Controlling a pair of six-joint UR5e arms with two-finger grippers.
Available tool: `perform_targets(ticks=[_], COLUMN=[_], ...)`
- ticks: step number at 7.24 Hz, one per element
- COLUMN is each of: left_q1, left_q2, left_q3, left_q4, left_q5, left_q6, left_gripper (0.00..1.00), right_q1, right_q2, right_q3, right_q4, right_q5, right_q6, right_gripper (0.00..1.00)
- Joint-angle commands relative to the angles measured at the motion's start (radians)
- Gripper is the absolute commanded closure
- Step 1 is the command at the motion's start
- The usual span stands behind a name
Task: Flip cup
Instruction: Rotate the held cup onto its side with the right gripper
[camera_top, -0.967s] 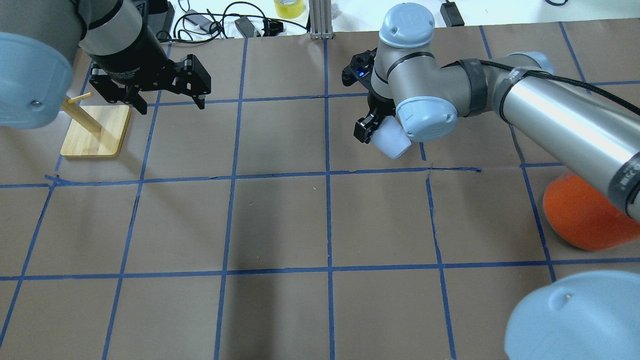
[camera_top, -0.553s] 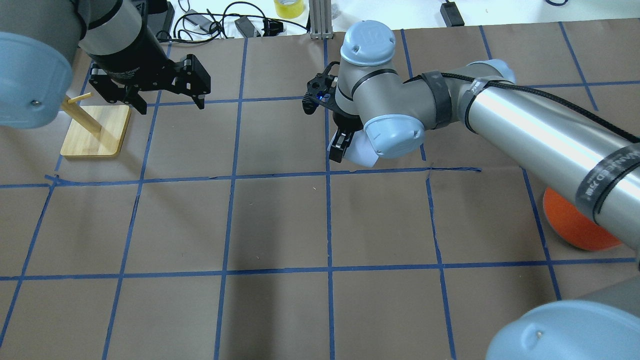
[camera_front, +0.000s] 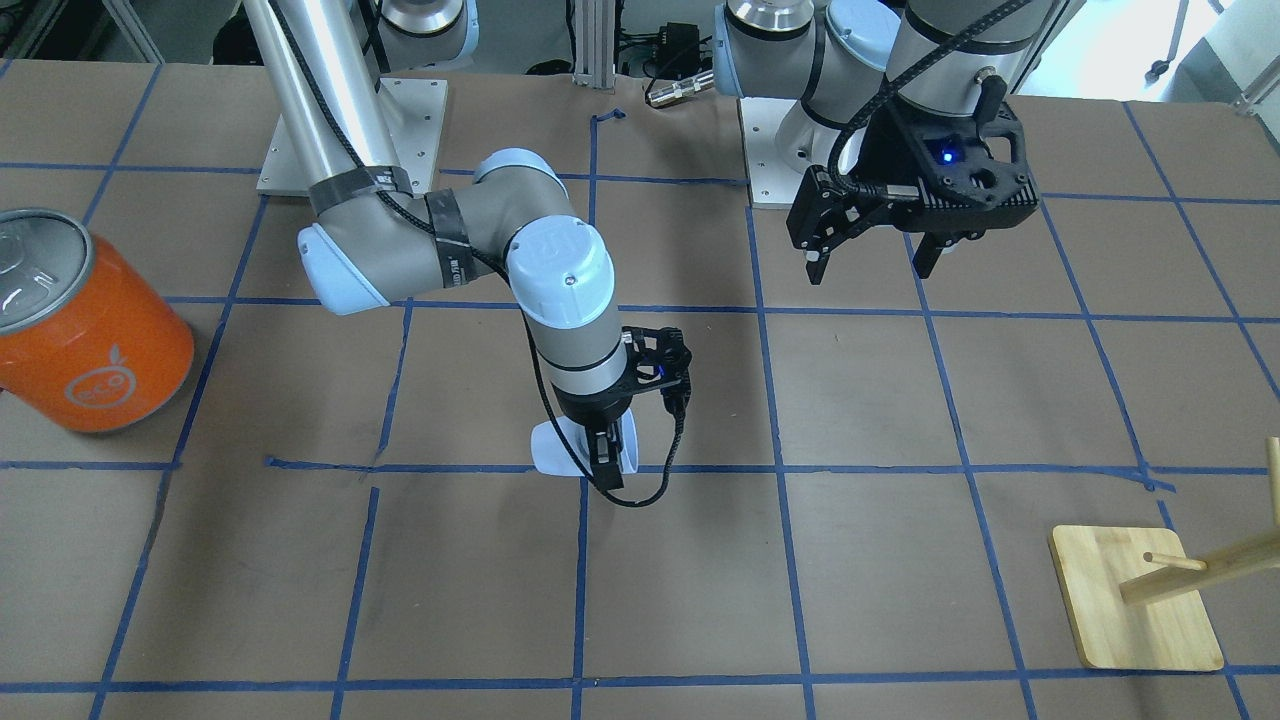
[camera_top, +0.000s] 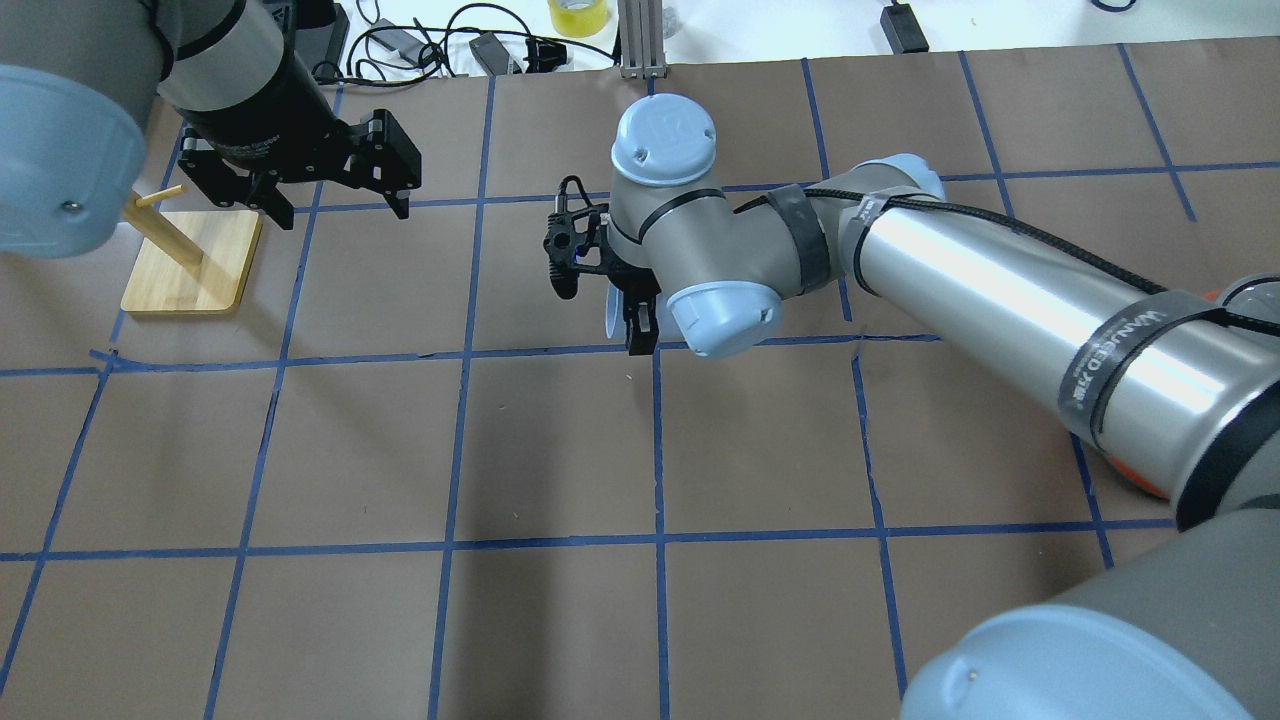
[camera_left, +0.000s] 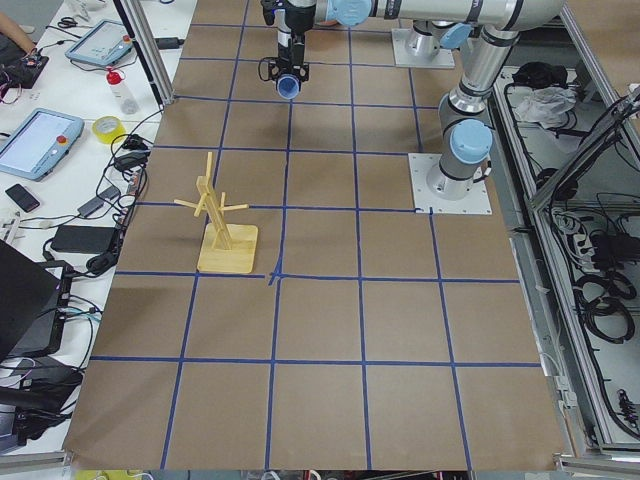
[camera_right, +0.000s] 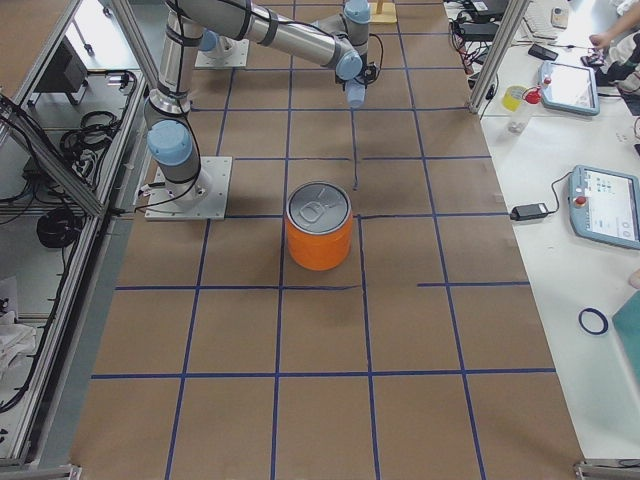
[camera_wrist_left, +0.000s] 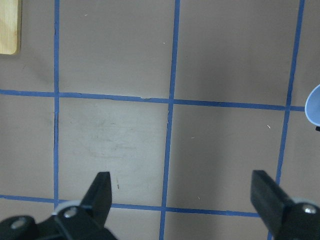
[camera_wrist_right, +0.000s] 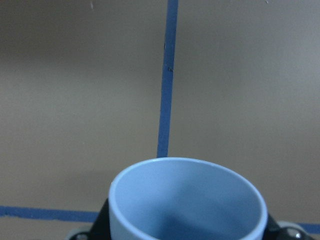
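Cup: lying sideways over the middle of the table, right gripper clamping its wall. Left gripper: hanging spread wide, empty. Handling: turning the wrist slowly and gripping firmly seems advisable.

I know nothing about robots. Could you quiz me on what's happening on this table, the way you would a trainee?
1. Fill in: the big orange cylindrical can with a silver metal lid stands ____ (upright or tipped over).
2. What does the right tool hold? A) the orange can B) a small pale blue-white plastic cup C) nothing
3. True or false: the left tool is open and empty.
Key: 1 upright; 2 B; 3 true.
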Motion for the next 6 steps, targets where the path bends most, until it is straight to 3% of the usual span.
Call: perform_targets(ticks=[1,3,6], left_q1=[-0.001,0.001,-0.001], left_q2=[0.0,0.0,0.0], left_q3=[0.0,0.0,0.0], left_q4=[0.0,0.0,0.0], left_q5=[0.0,-0.002,0.0], left_q6=[0.0,0.0,0.0], left_gripper=[0.0,0.0,0.0], right_q1=[0.036,0.038,0.042], right_q2=[0.056,0.053,0.055], right_q3=[0.001,-0.001,-0.005], right_q4=[-0.064,-0.063,-0.067], right_q5=[-0.01,-0.01,-0.007], right_q6=[0.024,0.035,0.065], right_gripper=[1.0,1.0,0.86])
